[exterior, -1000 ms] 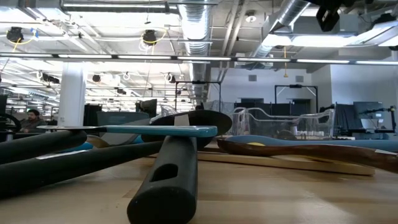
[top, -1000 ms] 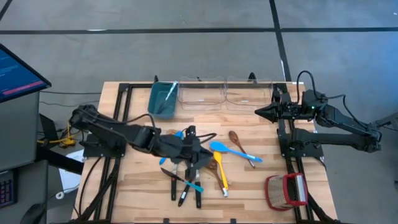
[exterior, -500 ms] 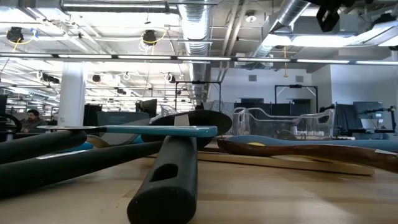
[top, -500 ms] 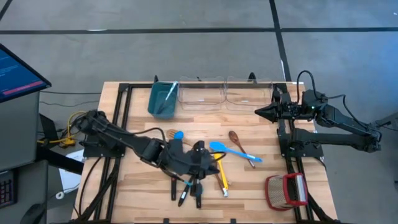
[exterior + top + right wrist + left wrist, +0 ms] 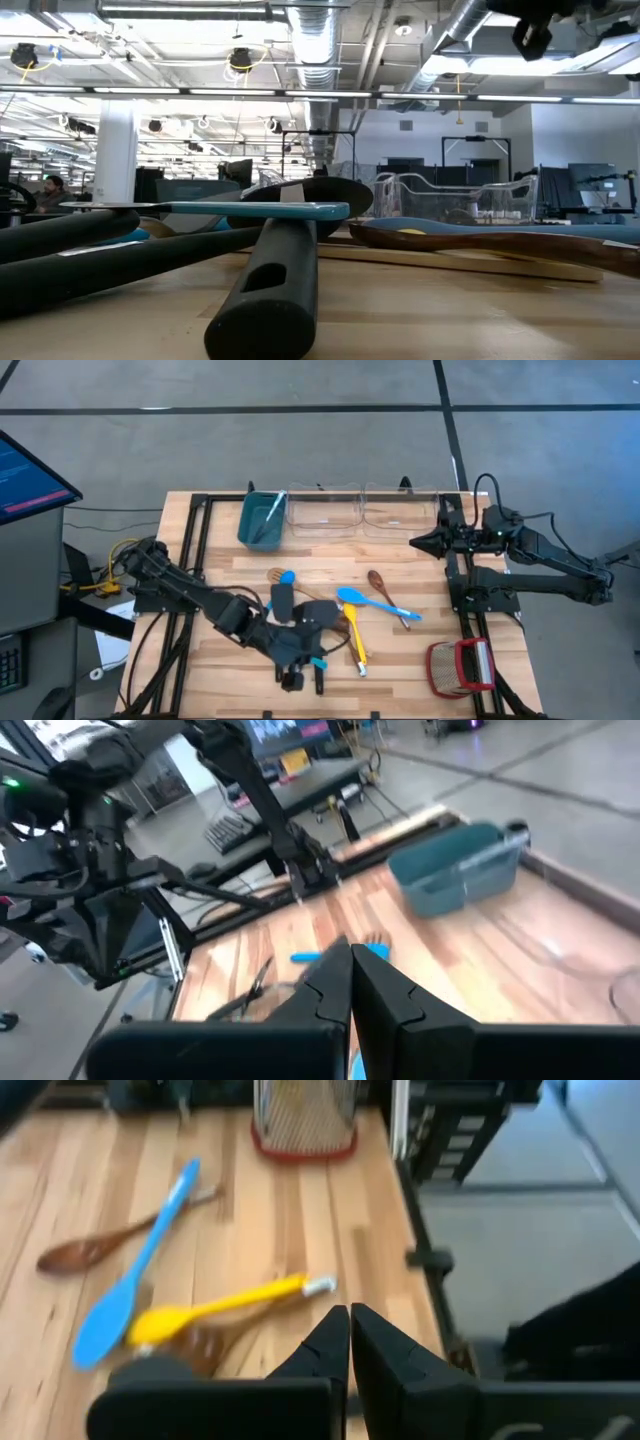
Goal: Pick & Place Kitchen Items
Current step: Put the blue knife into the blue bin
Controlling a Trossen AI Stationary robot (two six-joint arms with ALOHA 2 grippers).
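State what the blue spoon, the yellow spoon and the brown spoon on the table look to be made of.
The long-handled blue spoon and the yellow spoon look like silicone or plastic: uniform saturated colour, smooth matte surface. The yellow one ends in a pale, possibly metal tip. The dark brown spoon looks like wood, with a warm brown tone and a slight sheen; grain is not discernible.

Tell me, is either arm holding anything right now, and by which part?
No. The left gripper is shut on nothing above the black-handled utensils. The right gripper is shut and empty too.
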